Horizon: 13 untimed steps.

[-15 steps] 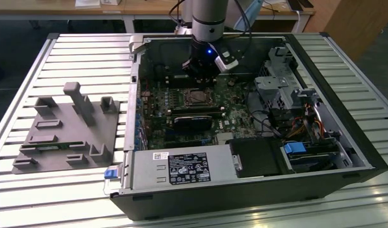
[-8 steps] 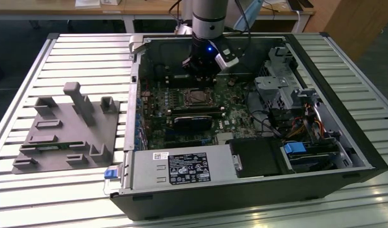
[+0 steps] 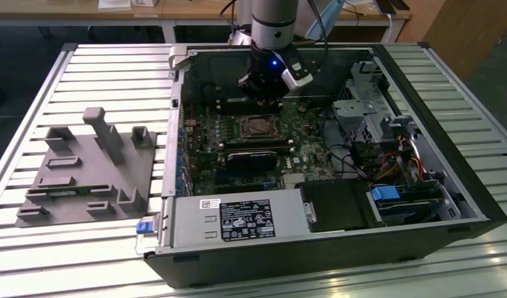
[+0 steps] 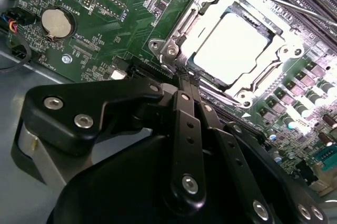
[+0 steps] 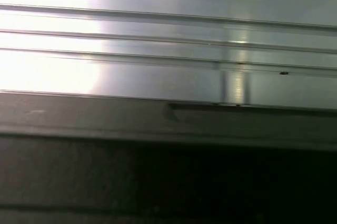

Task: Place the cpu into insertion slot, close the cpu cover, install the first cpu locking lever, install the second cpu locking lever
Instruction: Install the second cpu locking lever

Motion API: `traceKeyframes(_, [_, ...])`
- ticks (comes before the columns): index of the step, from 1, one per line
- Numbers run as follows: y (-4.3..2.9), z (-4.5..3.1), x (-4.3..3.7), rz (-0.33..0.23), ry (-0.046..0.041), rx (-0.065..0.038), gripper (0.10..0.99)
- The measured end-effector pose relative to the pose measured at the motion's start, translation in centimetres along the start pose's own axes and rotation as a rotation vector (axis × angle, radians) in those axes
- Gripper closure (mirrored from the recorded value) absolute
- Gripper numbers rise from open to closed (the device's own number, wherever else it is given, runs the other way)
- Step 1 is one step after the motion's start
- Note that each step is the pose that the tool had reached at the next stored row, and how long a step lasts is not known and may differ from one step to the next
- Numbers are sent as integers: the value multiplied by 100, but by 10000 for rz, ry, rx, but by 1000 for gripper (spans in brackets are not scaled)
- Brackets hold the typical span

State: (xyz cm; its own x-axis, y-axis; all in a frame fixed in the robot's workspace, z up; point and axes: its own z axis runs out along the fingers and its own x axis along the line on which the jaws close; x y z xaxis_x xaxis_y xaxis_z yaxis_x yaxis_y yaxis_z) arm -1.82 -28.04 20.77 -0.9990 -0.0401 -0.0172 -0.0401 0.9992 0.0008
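Black fingers [image 4: 185, 113], pinched together at a corner of the silvery windowed metal cpu cover [image 4: 187, 27] lying over the square silvery cpu [image 4: 231, 50], may skid off that slick thin frame and gouge the green circuit board [image 4: 131, 3].

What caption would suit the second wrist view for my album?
Gripper beside the cpu cover, which lies shut over the seated cpu.

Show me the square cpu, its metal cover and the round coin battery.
silvery square cpu [image 4: 230, 50]: second wrist view, top centre.
silvery metal frame cpu cover [image 4: 196, 24]: second wrist view, frame side.
round silver coin battery [image 4: 57, 22]: second wrist view, its face.
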Motion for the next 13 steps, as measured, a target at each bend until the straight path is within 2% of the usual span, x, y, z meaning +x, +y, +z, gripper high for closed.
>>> traceKeyframes(13, [-28, 0, 1, 0, 0, 2, 980])
